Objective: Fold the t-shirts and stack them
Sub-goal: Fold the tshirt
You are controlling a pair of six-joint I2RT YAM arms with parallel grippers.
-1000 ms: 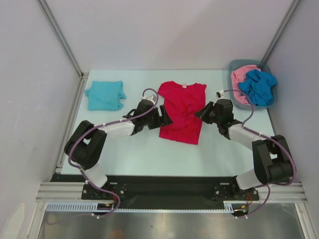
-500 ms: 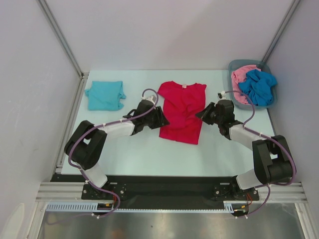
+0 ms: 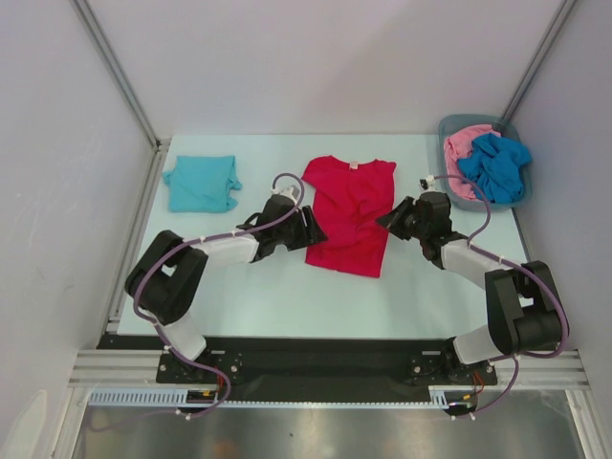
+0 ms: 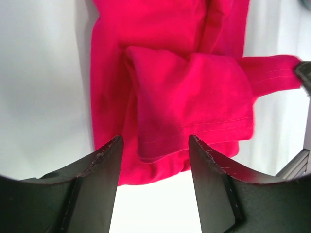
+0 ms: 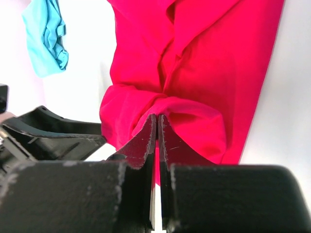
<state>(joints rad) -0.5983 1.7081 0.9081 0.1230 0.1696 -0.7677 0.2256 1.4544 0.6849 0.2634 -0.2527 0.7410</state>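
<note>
**Red t-shirt on the tabletop, with both pincers at its edges.** The red t-shirt (image 3: 349, 206) lies flat in the middle of the pale tabletop (image 3: 268, 287). Its long axis runs from the collar at the far end to the hem at the near end, leaning slightly to the left as it comes near. The cloth is partly gathered: creases cross the body, and one sleeve is turned in over the chest as a rumpled flap with its stitched hem showing.

The left pincer (image 3: 314, 229) stands at the shirt's left edge, towards the near half, and points right across the short axis. Its fingers are parted to a middling width, with nothing between them. In the left wrist view they frame the turned-in flap, which lies straight ahead.

The right pincer (image 3: 387, 218) meets the opposite, right edge and points left. Its fingers are pressed together with their tips in a raised fold of the red cloth, apparently pinching it.

The two arms are about equally close to the garment, one on each long side. A lengthwise fold would probably need both to work towards the midline.

A teal t-shirt (image 3: 201, 183), already folded into a rough square, rests at the far left, well apart from the red one. At the far right corner a grey bin (image 3: 459, 119) holds a crumpled pink t-shirt (image 3: 461, 148) and a blue t-shirt (image 3: 495, 164), neither yet folded.
</note>
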